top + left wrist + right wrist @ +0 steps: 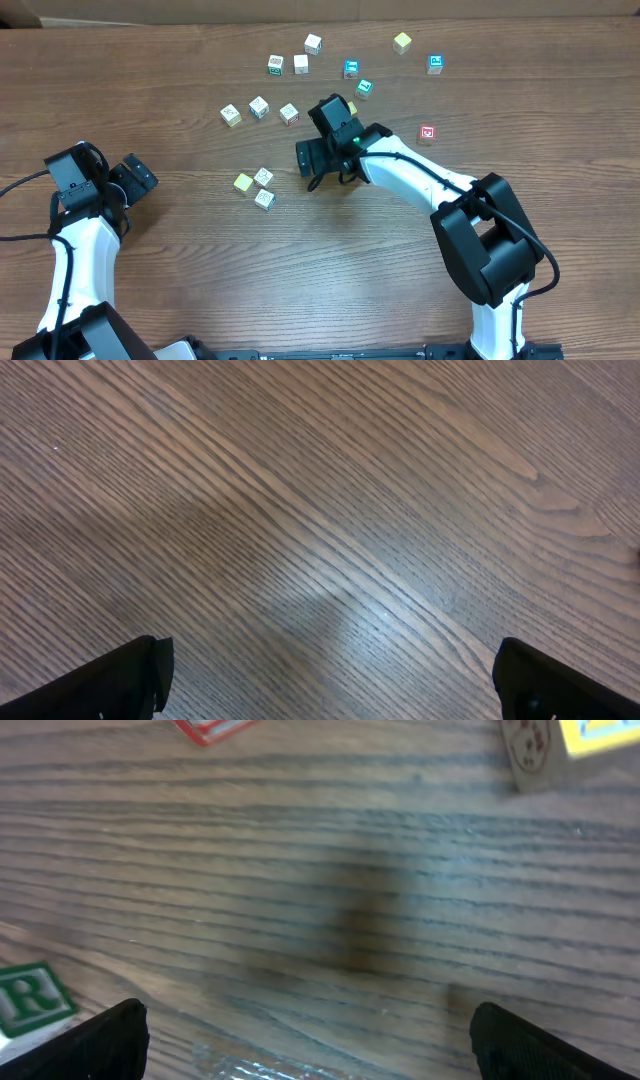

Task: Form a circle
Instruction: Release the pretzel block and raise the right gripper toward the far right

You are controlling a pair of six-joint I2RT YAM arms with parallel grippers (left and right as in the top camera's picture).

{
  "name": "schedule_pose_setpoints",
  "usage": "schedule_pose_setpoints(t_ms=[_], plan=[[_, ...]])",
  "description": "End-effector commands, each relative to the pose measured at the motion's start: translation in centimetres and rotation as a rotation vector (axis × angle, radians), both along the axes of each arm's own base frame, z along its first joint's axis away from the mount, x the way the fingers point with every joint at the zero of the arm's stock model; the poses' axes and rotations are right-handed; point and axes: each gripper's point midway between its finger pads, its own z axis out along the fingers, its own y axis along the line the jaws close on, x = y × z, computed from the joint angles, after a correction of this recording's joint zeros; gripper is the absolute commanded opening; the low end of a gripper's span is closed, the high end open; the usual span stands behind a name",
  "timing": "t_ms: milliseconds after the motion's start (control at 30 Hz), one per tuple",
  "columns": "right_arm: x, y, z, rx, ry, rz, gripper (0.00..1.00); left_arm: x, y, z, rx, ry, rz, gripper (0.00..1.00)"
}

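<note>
The wood bench (pixel 150 60) is carrying scattered cubes (pixel 259 106); the right gripper (pixel 312 1045), released and empty, is hanging near some of the cubes (pixel 263 177), where its wide jaws could knock them.

The table (pixel 300 510) — grained wood, softly glossy; on it — matt wooden cubes.

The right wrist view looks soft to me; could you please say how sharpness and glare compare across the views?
Right wrist: blurred, with a dark shadow on the table. Left wrist: sharp grain, a pale glare patch mid-frame. Overhead: evenly lit, cubes crisp.
</note>
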Motion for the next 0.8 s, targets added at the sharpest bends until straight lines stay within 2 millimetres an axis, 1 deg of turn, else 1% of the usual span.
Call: schedule_pose_setpoints(t_ms=[0,767], plan=[[0.27,-0.03,0.73,0.018,-0.021,-0.025,1.00,-0.04,0.05,0.45,-0.002,-0.016,0.009,1.00],[0.42,0.08,0.83,0.023,-0.028,-0.025,1.00,-0.04,0.05,0.45,-0.002,-0.016,0.009,0.99]])
